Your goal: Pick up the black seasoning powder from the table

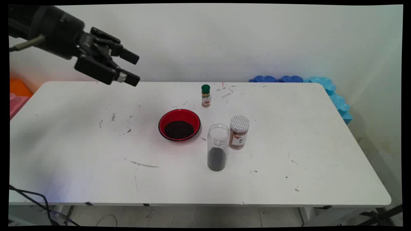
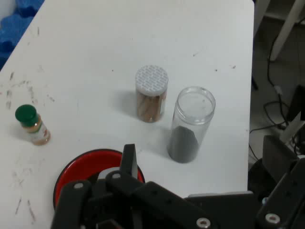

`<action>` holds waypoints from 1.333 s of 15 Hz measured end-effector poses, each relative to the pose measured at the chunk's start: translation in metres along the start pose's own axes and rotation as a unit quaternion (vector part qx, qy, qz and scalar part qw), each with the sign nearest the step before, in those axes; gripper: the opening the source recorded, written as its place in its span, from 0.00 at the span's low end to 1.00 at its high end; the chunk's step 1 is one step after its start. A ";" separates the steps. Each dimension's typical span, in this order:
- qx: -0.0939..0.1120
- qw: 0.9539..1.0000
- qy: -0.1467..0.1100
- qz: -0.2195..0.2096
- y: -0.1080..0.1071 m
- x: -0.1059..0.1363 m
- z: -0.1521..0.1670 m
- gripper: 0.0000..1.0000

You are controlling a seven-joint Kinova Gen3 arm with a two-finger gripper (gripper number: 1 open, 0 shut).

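Gripper (image 1: 134, 68) — fingers apart, holding nothing — hangs high, well left of the red bowl (image 1: 179, 124).

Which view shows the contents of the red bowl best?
The main view: the red bowl sits fully visible left of the clear open jar, with dark grains covering its bottom. In the hand view the gripper's black linkage covers most of the bowl, leaving only part of its red rim and inner wall visible.

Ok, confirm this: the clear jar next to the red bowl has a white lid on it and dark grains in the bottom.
Not quite. The clear jar beside the red bowl is open, with no lid; the hand view looks down into its mouth. The white lid sits on the brown-filled jar next to it. The dark grains in the bottom are right.
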 end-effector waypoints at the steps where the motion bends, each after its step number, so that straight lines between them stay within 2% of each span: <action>1: -0.003 1.000 0.003 0.000 -0.002 0.000 0.005 1.00; 7: -0.028 0.999 0.018 0.015 -0.015 -0.006 0.045 1.00; 12: -0.049 0.997 0.011 0.055 -0.015 -0.023 0.089 1.00; 20: -0.052 0.998 -0.008 0.028 0.004 -0.050 0.167 1.00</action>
